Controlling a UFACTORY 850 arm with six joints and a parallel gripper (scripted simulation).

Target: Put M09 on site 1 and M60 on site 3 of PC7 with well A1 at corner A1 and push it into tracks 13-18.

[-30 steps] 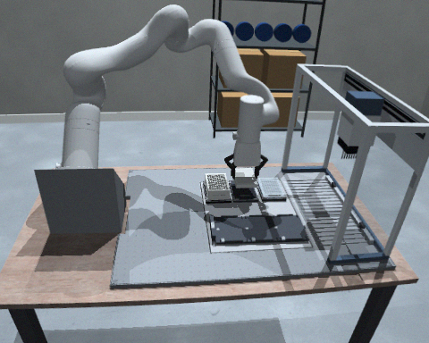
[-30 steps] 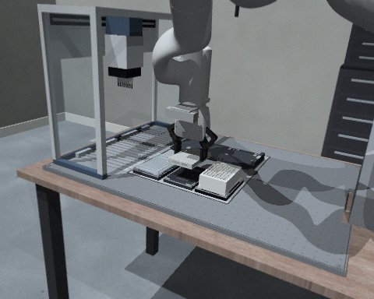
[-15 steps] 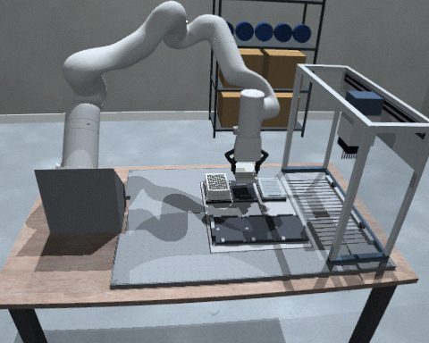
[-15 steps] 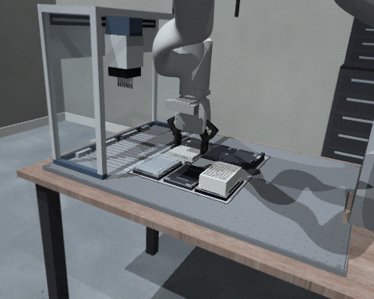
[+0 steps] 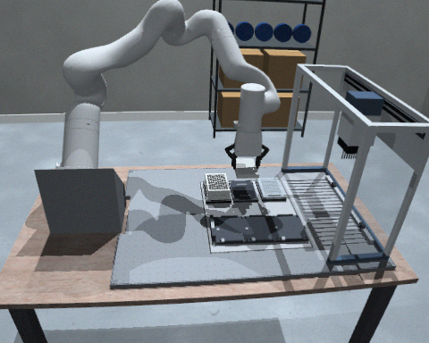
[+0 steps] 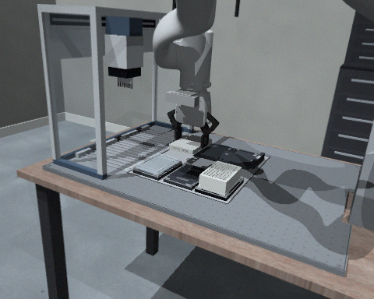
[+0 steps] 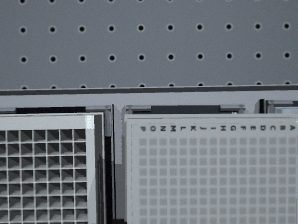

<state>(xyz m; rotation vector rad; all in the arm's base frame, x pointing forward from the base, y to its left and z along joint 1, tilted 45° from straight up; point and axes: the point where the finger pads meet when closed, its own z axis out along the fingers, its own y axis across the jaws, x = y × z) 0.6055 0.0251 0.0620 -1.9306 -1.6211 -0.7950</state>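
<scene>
My gripper [image 5: 246,166] is shut on M60 [image 5: 246,171], a white 384-well plate, and holds it lifted above the row of nests. It shows the same in the exterior view, with the gripper [image 6: 190,137] on M60 [image 6: 184,145]. In the wrist view M60 [image 7: 212,170] fills the lower right. Nest S2 [image 5: 244,191] below is dark and empty. M09 [image 5: 217,186], a white deep-well block, sits in S1 and also shows in the wrist view [image 7: 47,170]. M06 [image 5: 272,188], a 96-well plate, sits in S3. The dark carrier PC7 [image 5: 258,229] lies on the apron with all its sites bare.
The loading rails [image 5: 330,210] lie to the right under a white instrument frame [image 5: 365,121] with a hanging pipetting head [image 5: 358,121]. A grey box [image 5: 79,201] stands at the table's left. Shelving with boxes stands behind the table.
</scene>
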